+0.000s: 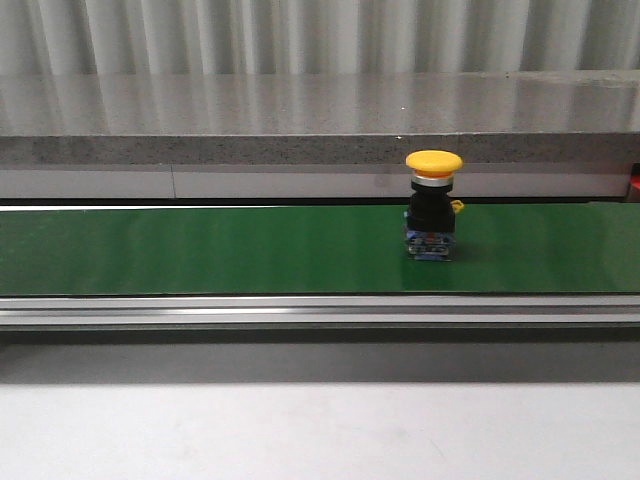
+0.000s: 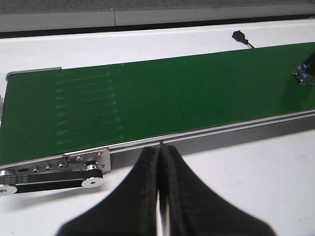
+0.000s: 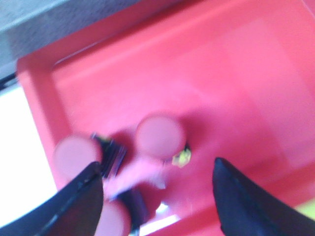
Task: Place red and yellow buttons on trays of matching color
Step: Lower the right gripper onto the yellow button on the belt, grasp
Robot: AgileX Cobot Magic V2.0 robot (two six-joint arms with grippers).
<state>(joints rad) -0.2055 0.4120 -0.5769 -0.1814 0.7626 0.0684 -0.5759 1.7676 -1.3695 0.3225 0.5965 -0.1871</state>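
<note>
A yellow button [image 1: 434, 205] with a black body stands upright on the green belt [image 1: 200, 250], right of centre. Only its base [image 2: 305, 73] shows in the left wrist view, far along the belt from my left gripper [image 2: 159, 152]. That gripper is shut on nothing and hovers over the white table beside the belt's near rail. My right gripper [image 3: 157, 167] is open above the red tray [image 3: 236, 73]. Three red buttons lie in the tray: one [image 3: 158, 135] between the fingers' line, one [image 3: 76, 155] by one finger and one [image 3: 113, 219] lower down. This view is blurred.
The belt's roller end and metal bracket [image 2: 88, 162] lie close to the left gripper. A small black connector [image 2: 238, 35] rests on the table beyond the belt. A grey stone ledge [image 1: 300, 120] runs behind the belt. A pale yellowish sliver [image 3: 307, 221] past the red tray is too blurred to identify.
</note>
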